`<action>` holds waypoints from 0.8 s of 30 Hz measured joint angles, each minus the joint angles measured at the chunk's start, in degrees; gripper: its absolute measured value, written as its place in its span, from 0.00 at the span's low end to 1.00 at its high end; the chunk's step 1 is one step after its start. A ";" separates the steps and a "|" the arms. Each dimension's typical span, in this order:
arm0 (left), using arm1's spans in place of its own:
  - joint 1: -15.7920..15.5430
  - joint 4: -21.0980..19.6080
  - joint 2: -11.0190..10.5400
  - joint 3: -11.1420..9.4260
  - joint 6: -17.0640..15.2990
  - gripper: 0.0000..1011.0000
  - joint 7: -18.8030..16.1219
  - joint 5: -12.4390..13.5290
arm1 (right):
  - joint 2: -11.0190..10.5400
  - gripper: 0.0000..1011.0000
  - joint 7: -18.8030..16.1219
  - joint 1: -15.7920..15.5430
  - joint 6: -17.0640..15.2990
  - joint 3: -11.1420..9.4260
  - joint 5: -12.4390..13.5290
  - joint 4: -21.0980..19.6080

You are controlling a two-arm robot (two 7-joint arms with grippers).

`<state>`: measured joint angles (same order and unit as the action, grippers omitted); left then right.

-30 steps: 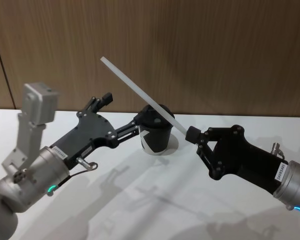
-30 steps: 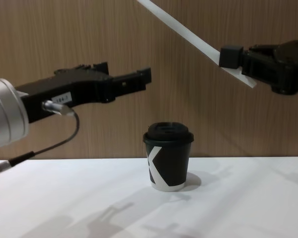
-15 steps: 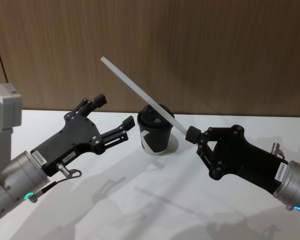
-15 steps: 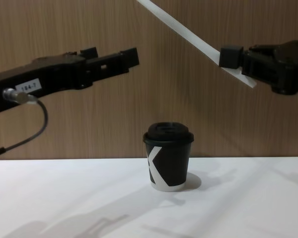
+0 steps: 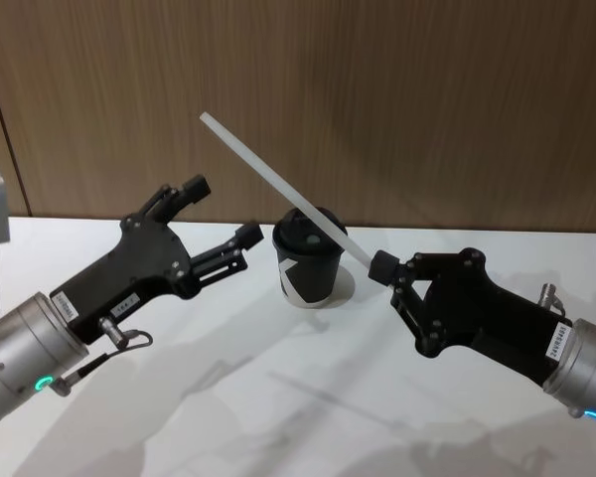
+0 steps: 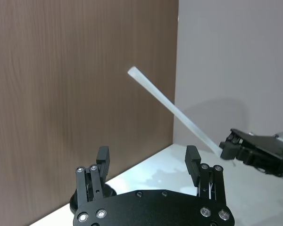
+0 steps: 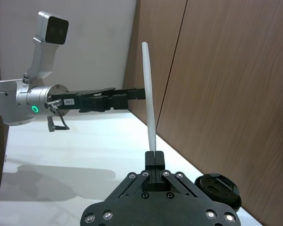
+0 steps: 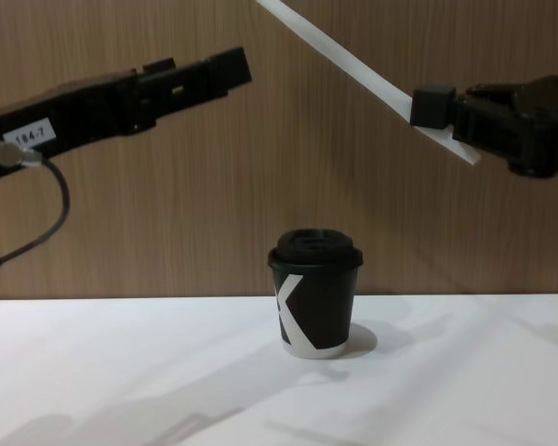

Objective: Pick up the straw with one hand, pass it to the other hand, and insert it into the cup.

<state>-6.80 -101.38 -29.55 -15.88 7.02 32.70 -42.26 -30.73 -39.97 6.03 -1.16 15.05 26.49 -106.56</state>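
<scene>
You're at the handover. Your right gripper (image 5: 382, 266) has its fingers clamped on the straw (image 5: 278, 189) near its low end, and the straw slants up-left above the cup (image 5: 308, 266). Your left gripper (image 5: 222, 212) hangs to the left, fingers wide and empty. Next, bring them around the shaft and close.

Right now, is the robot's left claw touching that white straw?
Apart. In the left wrist view the straw hangs beyond the open left gripper, with bare wall between them; the right gripper holds it.
</scene>
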 joint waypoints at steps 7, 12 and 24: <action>-1.78 1.82 1.17 -0.64 0.84 0.99 2.10 -2.16 | 0.00 0.00 0.00 0.00 0.00 0.00 0.00 0.00; -3.19 3.14 2.16 -1.27 1.28 0.99 3.13 -3.32 | 0.00 0.00 0.00 0.00 0.00 0.00 0.00 0.00; -6.95 7.13 4.53 -3.49 1.56 0.99 5.69 -5.65 | 0.00 0.00 0.00 0.00 0.00 0.00 0.00 0.00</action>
<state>-13.75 -94.25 -25.02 -19.37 8.57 38.39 -47.91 -30.73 -39.97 6.03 -1.16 15.05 26.49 -106.56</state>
